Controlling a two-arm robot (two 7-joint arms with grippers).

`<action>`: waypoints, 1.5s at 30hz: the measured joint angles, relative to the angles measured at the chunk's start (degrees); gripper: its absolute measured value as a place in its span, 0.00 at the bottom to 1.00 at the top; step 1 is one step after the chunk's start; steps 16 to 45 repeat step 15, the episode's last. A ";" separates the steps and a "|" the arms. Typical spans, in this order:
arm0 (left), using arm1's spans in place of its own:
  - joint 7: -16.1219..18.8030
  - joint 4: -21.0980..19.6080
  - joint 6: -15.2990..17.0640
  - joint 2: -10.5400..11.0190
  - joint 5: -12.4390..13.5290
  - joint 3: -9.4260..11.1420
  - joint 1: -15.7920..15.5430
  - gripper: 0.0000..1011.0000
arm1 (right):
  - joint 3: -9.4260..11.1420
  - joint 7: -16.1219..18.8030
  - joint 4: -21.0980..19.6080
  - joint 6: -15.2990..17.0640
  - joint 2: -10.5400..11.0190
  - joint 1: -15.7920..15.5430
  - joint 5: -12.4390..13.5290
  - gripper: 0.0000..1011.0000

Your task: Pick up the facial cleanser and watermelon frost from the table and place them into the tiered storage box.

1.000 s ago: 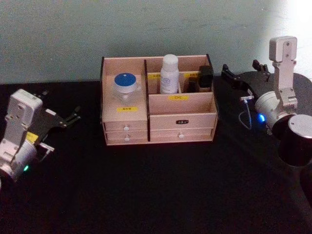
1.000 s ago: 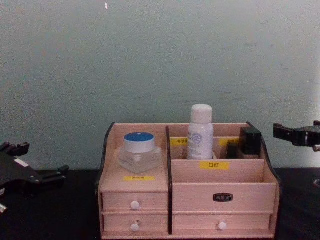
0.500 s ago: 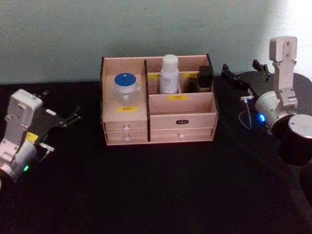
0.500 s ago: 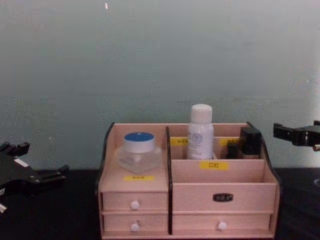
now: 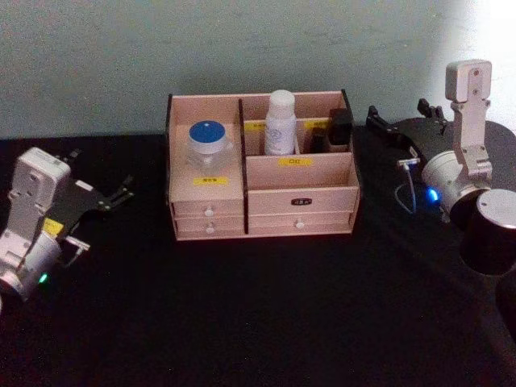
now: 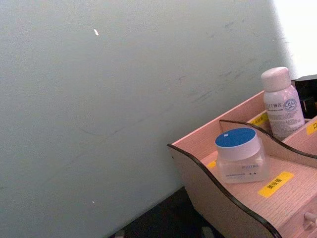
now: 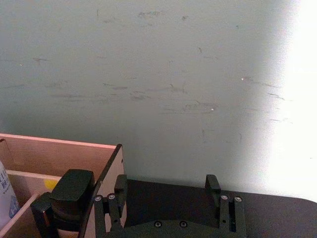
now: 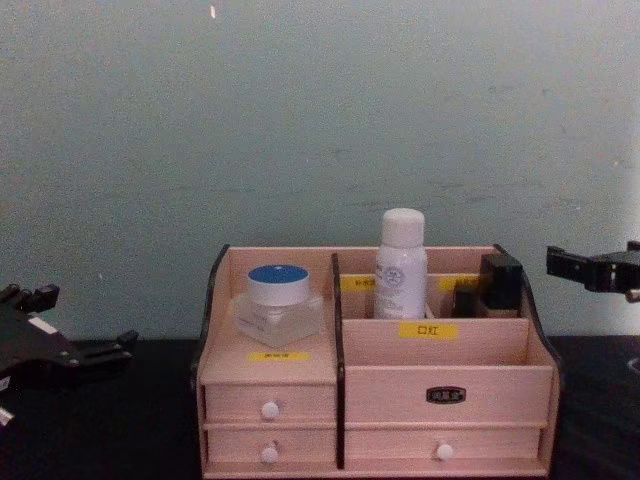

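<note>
Head view, centre frame: the light pinkish-wood tiered storage box with yellow labels and white-knobbed drawers stands on the black surface. A clear jar with a blue lid sits on its left step; a white bottle with a white cap stands upright in a rear compartment. My left hand rests released at middle left, my right hand released at upper right, both apart from the box.

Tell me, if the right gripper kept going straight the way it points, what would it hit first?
Probably the wall. The right gripper, open and empty, points past the storage box beside it, though depth is hard to judge.
</note>
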 joint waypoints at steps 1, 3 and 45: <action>0.00 0.00 0.00 0.00 0.00 0.00 0.00 0.99 | 0.00 0.00 0.00 0.00 0.00 0.00 0.00 0.99; 0.00 0.00 0.00 0.00 0.00 0.00 0.00 0.99 | 0.00 0.00 0.00 0.00 0.00 0.00 0.00 0.99; 0.00 0.00 0.00 0.00 0.00 0.00 0.00 0.99 | 0.00 0.00 0.00 0.00 0.00 0.00 0.00 0.99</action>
